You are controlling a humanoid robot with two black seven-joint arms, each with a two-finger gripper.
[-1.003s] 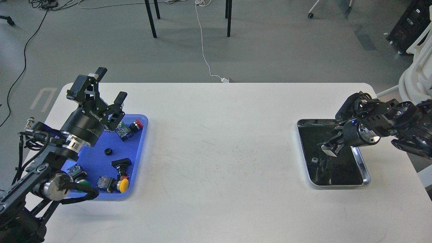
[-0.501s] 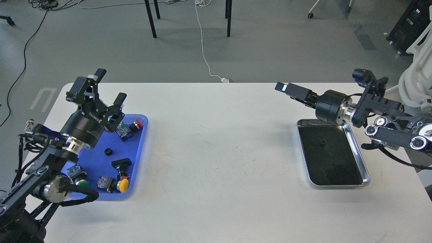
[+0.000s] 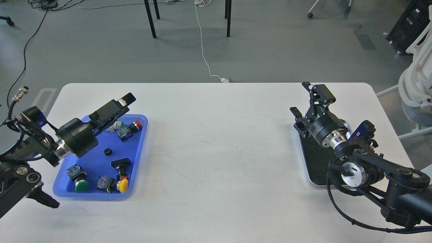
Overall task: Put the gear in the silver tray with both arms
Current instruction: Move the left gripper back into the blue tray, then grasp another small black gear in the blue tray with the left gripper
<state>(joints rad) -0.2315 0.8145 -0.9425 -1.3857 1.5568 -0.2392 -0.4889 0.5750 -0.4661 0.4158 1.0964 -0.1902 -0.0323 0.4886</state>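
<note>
Right pincer [image 3: 308, 101] hovers spread wide over the far end of the silver tray [image 3: 305, 162] on the worktop [image 3: 216, 152], left pincer [image 3: 123, 103] sits above the blue tray [image 3: 101, 194], can't tell its state, gear not visible on the silver tray.

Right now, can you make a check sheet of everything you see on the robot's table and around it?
Surface: white table, faint scuffs in the middle.
Job's things: silver tray at the right, largely hidden by the right arm; small black gear-like ring lies in the blue tray.
Clutter: push buttons in the blue tray with green, yellow and red caps.
Grippers: left gripper over the blue tray, seen edge-on; right gripper open, empty, above the silver tray's far end.
Cables: white cable on the floor.
Surroundings: grey floor, black table legs.
</note>
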